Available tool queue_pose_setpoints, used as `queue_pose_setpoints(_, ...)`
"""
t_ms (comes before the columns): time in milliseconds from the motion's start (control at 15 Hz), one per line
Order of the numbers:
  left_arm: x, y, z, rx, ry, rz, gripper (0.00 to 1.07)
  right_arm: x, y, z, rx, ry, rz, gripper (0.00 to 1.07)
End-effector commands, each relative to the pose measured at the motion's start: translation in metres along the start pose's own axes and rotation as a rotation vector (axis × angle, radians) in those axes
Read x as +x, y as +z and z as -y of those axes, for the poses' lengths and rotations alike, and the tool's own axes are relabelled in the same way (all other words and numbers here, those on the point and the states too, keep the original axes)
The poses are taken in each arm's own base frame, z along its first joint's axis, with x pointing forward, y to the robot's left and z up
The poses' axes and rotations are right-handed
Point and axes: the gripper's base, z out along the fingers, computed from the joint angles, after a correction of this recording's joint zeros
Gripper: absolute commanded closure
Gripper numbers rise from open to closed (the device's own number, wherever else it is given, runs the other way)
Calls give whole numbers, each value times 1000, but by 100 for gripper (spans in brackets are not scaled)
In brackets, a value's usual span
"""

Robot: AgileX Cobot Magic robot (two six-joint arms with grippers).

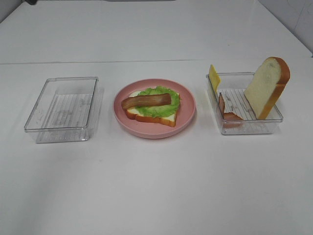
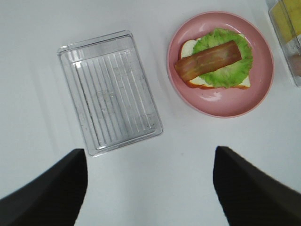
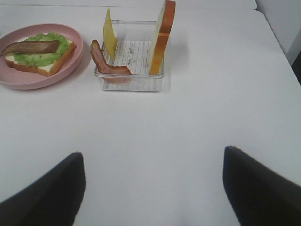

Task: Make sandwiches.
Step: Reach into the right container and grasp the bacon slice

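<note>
Three things stand in a row on the white bench (image 1: 156,186). The left gripper (image 2: 148,153) hangs above the bench's left part, its fingers (image 2: 51,188) spread wide with nothing between them. Beyond them lies the left tray (image 1: 62,108), clear ribbed plastic, flat on the bench.

Just beside it, in the middle, is the round pink plate (image 1: 146,130). The half-built sandwich (image 1: 151,105) rests on it. A white bread slice (image 1: 168,120) with an orange-brown crust is at the bottom, frilly green lettuce (image 1: 161,110) is spread over it, and one brown bacon strip (image 1: 146,101) lies across the top.

Further right stands the right tray (image 1: 247,126), also clear. A yellow cheese square (image 1: 214,76) leans on edge at its far left corner. A second bacon strip (image 1: 227,111) slumps against the left wall. A thick second bread slice (image 1: 266,85) stands tilted at the right side, rising well above the rim.

The right gripper (image 3: 151,151) hovers over bare bench nearer than that tray. Its fingers (image 3: 51,193) are parted wide and hold nothing.
</note>
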Motion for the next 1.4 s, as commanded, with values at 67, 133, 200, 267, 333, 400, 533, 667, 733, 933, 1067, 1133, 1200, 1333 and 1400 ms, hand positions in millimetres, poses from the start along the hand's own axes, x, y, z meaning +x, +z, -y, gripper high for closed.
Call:
queue_pose_setpoints(67,38,-35,-2,-15,0,-36,35,0,-1,0,9,-8,23,31)
queue_pose_setpoints(133,56,-46,-4,-15,1,-30,35,0,-1,0,9,-8,23,31)
queue_pose_setpoints(200,76,-55,-5,-15,1,-25,35,0,-1,0,9,-8,23,31)
queue_pose_setpoints(267,88,-60,-6,-14,1,-21,35,0,-1,0,9,-8,23,31)
queue_pose_setpoints(333,111,-68,-8,-18,5,-13,35,0,-1,0,9,-8,23,31)
queue_pose_setpoints(400,131,-74,-11,-25,9,-1,35,0,-1,0,9,-8,23,31)
queue_pose_setpoints(533,172,-86,-16,-31,16,36,35,0,-1,0,9,-8,23,31)
queue_pose_setpoints(667,228,-101,-21,-21,32,148,35,0,-1,0,9,-8,23,31)
queue_pose_setpoints(733,238,-102,-22,-18,34,172,35,0,-1,0,9,-8,23,31)
queue_pose_setpoints(933,288,-109,-27,-6,60,316,35,0,-1,0,9,-8,23,31)
queue_pose_setpoints(1067,311,-109,-30,-1,90,429,35,0,-1,0,9,-8,23,31)
queue_pose_setpoints(1133,322,-106,-31,0,107,483,35,0,-1,0,9,-8,23,31)
queue_pose_setpoints(1200,331,-100,-33,-2,133,543,35,0,-1,0,9,-8,23,31)
queue_pose_setpoints(1333,338,-84,-35,-8,157,566,35,0,-1,1,18,-11,22,31)
queue_pose_setpoints(1400,339,-72,-37,-16,175,543,35,0,-1,1,19,-13,22,31)
